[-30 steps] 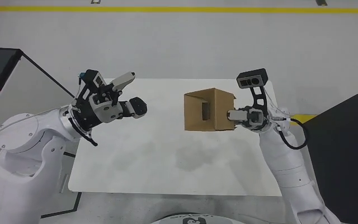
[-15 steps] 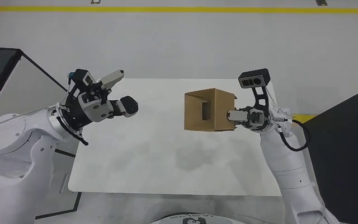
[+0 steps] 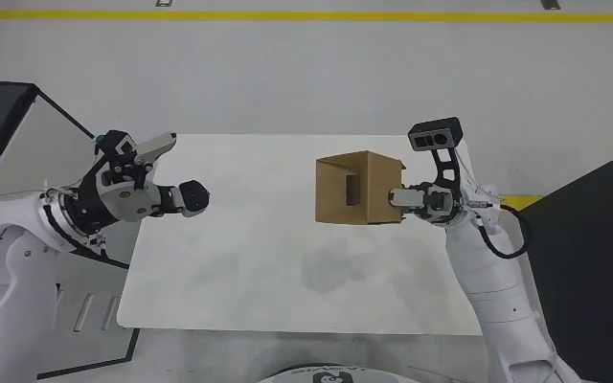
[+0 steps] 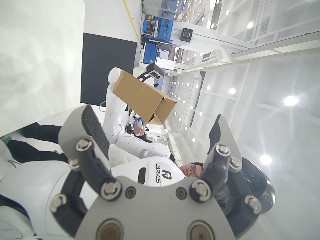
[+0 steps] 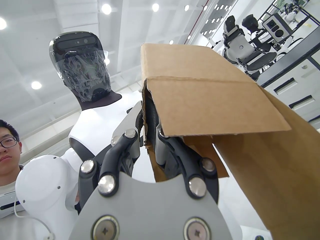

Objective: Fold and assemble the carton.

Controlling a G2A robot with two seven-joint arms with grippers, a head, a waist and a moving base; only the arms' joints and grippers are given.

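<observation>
Plainly, the cardboard carton (image 3: 359, 189) is above the right part of the white worktop (image 3: 249, 259). It lies on its side as a squared-up sleeve. Its open mouth is turned toward the left arm, and a short flap is folded partway into that opening. It appears to hang clear of the worktop rather than rest on it, though the top view does not settle that.

The right tool (image 3: 395, 198) holds the carton at the opposite end, the one away from the left arm. In the right wrist view its fingers (image 5: 151, 116) are closed together on one cardboard wall, one finger on each face of the panel. An end flap is bent out over them.

The left tool (image 4: 153, 117) is well apart from the carton, over the left edge of the worktop and pointing across it toward the carton's mouth. Its ribbed pads (image 4: 95, 126) stand wide apart with nothing between them. From that wrist view the carton shows farther off, framed in the gap.

A yellow line (image 3: 306, 15) runs across the grey floor beyond the far edge of the worktop.
</observation>
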